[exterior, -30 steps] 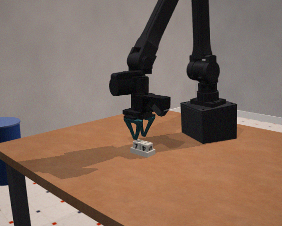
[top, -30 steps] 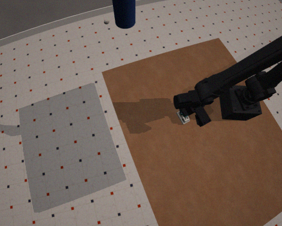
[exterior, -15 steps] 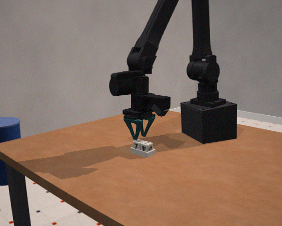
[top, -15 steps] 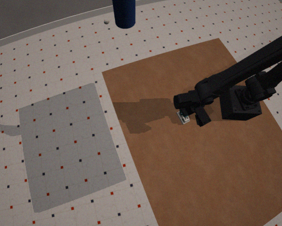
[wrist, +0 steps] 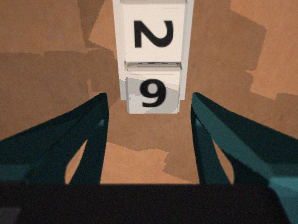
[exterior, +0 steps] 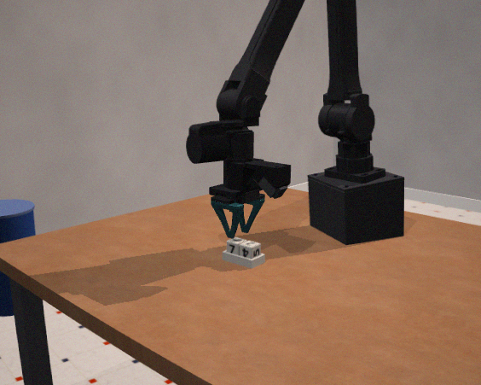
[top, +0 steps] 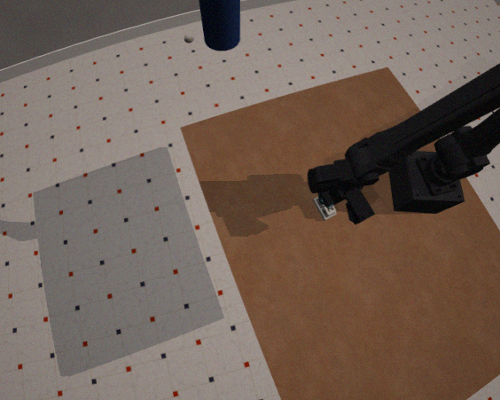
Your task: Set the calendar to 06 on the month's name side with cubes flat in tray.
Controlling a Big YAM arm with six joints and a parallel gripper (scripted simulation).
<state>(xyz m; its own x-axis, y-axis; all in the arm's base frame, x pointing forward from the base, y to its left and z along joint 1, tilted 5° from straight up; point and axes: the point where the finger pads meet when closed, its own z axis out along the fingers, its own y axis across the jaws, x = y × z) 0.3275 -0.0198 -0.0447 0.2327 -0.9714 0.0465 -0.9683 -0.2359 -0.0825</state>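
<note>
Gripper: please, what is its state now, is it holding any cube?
Gripper: partly open, holding nothing; its fingers stand apart above the two cubes.

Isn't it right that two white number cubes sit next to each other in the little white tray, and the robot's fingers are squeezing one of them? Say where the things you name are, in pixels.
The fingers (exterior: 238,234) aren't squeezing either cube: the exterior view shows them above the cubes. The two white cubes (exterior: 233,247) (exterior: 250,248) do sit side by side in the tray (exterior: 236,259).
</note>
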